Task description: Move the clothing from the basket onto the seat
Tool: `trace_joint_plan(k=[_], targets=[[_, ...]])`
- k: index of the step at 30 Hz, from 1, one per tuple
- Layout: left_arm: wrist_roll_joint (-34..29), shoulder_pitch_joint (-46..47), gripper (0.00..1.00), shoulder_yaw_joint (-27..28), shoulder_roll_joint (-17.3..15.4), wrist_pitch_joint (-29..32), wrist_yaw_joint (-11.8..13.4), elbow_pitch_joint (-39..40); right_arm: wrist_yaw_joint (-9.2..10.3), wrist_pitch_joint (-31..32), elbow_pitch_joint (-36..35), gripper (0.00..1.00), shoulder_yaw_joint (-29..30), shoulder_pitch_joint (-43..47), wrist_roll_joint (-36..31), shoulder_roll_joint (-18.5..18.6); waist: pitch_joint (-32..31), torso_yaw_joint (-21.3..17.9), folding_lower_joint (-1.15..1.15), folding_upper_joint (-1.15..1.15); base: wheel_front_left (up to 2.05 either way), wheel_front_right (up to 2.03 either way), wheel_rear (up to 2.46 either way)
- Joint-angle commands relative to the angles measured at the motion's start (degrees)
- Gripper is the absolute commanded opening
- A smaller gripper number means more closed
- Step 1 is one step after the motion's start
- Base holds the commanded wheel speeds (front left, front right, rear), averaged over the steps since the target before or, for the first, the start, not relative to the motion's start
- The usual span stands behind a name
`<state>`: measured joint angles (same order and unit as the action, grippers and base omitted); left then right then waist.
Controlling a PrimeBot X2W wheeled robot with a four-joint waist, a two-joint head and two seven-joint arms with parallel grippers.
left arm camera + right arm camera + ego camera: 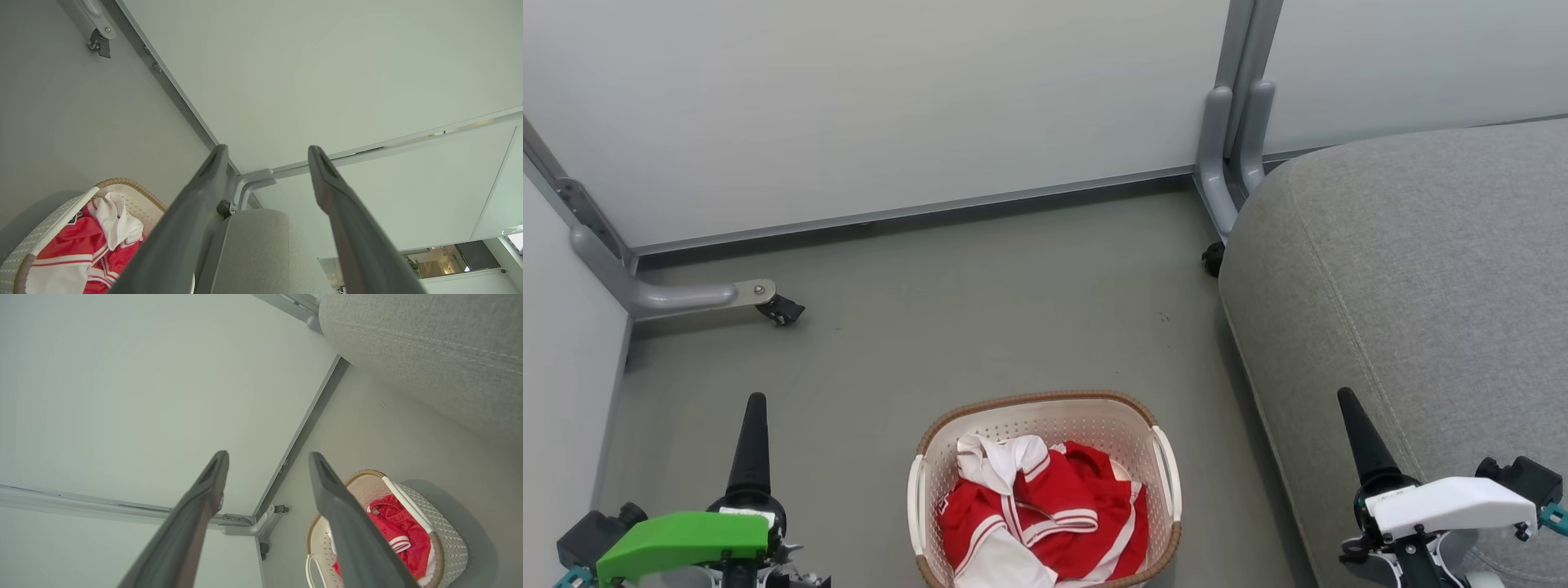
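The cream-white basket (1164,457) with its brown rim stands on the floor at the bottom centre of the head view. Red clothing with white stripes and panels (1062,510) lies bunched inside it. The large grey seat (1413,261) fills the right side, its edge close to the basket's right. My left gripper (755,408) hovers lower left of the basket, and my right gripper (1347,404) is over the seat's front edge. Both wrist views show the left gripper (266,148) and the right gripper (267,454) open and empty, with the basket (61,220) (445,535) off to one side.
Pale partition panels close off the back and left. Their grey metal feet with black casters sit on the floor at the far left (694,296) and beside the seat's back corner (1225,163). Grey floor (980,310) lies between the basket and the panels.
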<state>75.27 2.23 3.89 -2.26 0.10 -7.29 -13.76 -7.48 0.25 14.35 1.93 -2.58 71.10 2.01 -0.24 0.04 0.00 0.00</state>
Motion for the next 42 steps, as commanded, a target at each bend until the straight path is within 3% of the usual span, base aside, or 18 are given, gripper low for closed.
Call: trace_joint_plan(k=[1,20,42], targets=[[-3.15,0.18,1.00,-0.01,-0.36,-0.64,-0.08,1.67,-0.01,-0.75,-1.38,1.00,-0.55,0.05,-3.33,0.45,-0.03,0.03,0.00,0.00,0.00,0.00,0.00],[-26.21,-2.18,1.00,-3.17,-0.48,-4.56,1.19,10.32,-0.02,-4.71,-6.07,1.00,-4.31,1.70,-24.85,0.61,-0.38,0.15,0.00,0.00,0.00,0.00,0.00],[-43.21,-4.42,1.00,-6.73,-0.60,-8.30,1.56,12.59,-0.02,-8.47,-6.94,1.00,-7.94,2.86,-38.65,0.75,-1.21,0.32,0.00,0.00,0.00,0.00,0.00]])
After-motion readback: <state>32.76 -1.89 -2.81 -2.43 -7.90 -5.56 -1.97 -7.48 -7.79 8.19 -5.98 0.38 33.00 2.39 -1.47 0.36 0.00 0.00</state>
